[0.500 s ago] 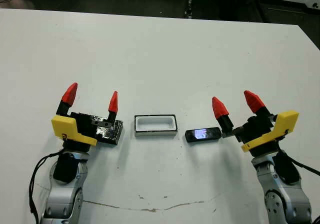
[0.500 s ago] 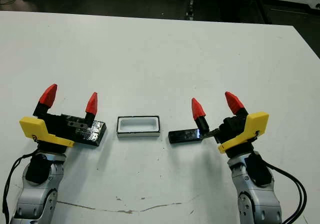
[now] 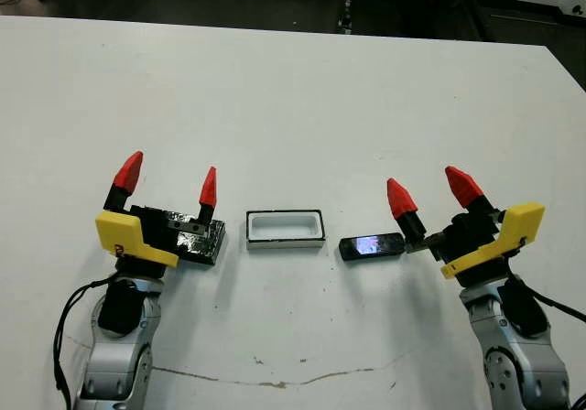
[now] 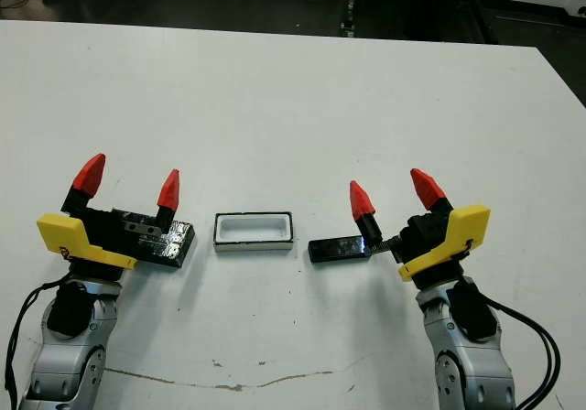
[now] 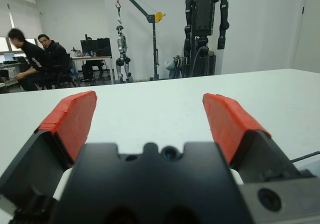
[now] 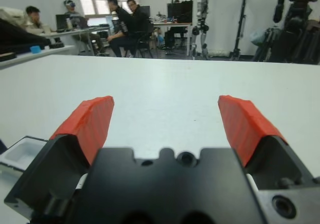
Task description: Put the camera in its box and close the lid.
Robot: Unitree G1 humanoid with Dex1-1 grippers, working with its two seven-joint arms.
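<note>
No writing, label, brand or number can be read on anything from where I stand.

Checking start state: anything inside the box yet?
Nothing visible inside: the box shows a bare white interior, uncovered. The camera lies on the table beside it by the right gripper; the lid lies on the other side, partly hidden by the left gripper.
</note>
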